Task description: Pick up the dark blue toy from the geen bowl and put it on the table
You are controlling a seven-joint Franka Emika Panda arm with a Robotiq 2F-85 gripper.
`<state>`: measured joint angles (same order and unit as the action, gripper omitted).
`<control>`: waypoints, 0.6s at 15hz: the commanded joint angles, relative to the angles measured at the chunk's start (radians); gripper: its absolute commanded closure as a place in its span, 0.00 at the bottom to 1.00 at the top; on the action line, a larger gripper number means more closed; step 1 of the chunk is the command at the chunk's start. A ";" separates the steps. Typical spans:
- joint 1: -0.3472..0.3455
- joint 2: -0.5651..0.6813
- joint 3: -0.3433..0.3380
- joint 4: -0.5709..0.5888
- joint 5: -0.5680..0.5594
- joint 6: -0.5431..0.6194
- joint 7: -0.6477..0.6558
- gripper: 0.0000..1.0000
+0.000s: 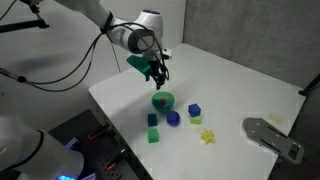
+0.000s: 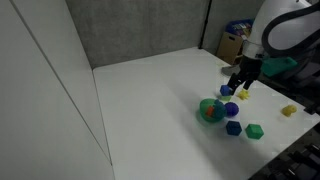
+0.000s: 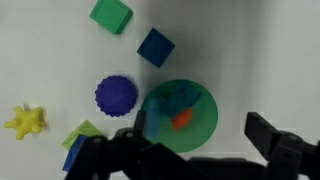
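Note:
The green bowl [image 3: 200, 128] sits on the white table and shows in both exterior views [image 1: 163, 101] [image 2: 209, 111]. Inside it lie a blurred bluish toy [image 3: 167, 100] and a small orange piece [image 3: 182, 119]. My gripper [image 3: 205, 135] is open and empty. It hovers above the bowl, with one finger over the bowl's left edge and the other finger out past its right side. In the exterior views the gripper [image 1: 157, 72] [image 2: 240, 86] hangs a short way above the bowl.
Around the bowl lie a dark blue cube [image 3: 155, 47], a purple spiky ball [image 3: 116, 96], a green cube [image 3: 111, 14], a yellow star [image 3: 26, 121] and a green and blue block pair [image 3: 82, 142]. A grey flat object [image 1: 270, 135] lies near a table edge.

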<state>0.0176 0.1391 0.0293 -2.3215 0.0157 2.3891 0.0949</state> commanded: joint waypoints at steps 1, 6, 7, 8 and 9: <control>-0.001 0.065 -0.013 0.015 0.006 0.036 0.011 0.00; -0.002 0.181 -0.023 0.036 0.047 0.138 0.049 0.00; 0.005 0.202 -0.027 0.038 0.048 0.167 0.072 0.00; 0.010 0.223 -0.029 0.043 0.051 0.186 0.086 0.00; 0.020 0.248 -0.034 0.054 0.042 0.203 0.112 0.00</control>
<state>0.0168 0.3208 0.0078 -2.3129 0.0510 2.5554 0.1451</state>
